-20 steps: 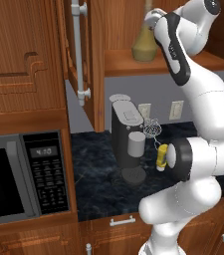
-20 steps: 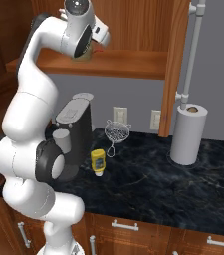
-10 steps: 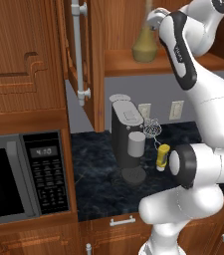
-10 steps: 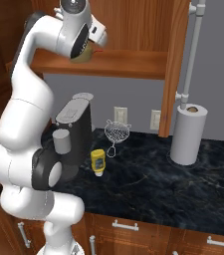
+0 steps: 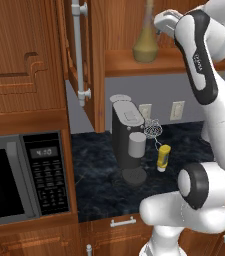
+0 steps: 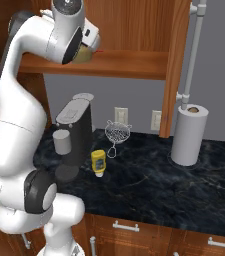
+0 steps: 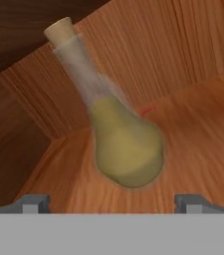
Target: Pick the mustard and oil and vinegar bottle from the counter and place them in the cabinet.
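The oil and vinegar bottle (image 5: 145, 47) stands upright on the shelf board of the cabinet (image 5: 184, 61), with its olive-gold bulb (image 7: 128, 149) and cork top facing the hand camera. My gripper (image 5: 159, 26) hovers just right of it, open and holding nothing; in the hand view the gripper (image 7: 112, 203) has its tips wide apart, short of the bottle. In the right base view the hand partly covers the bottle (image 6: 87, 53). The mustard (image 5: 162, 157) (image 6: 98, 162) stands on the counter (image 5: 99, 175) beside the coffee machine.
A black coffee machine (image 5: 126, 137) (image 6: 74, 135), a wire strainer (image 6: 116, 134) and a paper towel roll (image 6: 189, 135) stand on the counter (image 6: 149, 185). The cabinet door with its silver bar handle (image 5: 77, 50) hangs open. A microwave (image 5: 19, 175) is at the left.
The hand has stayed close to the bottle on the shelf, easing back only slightly. The arm's lower joints have shifted. The bottle and the mustard have not moved.
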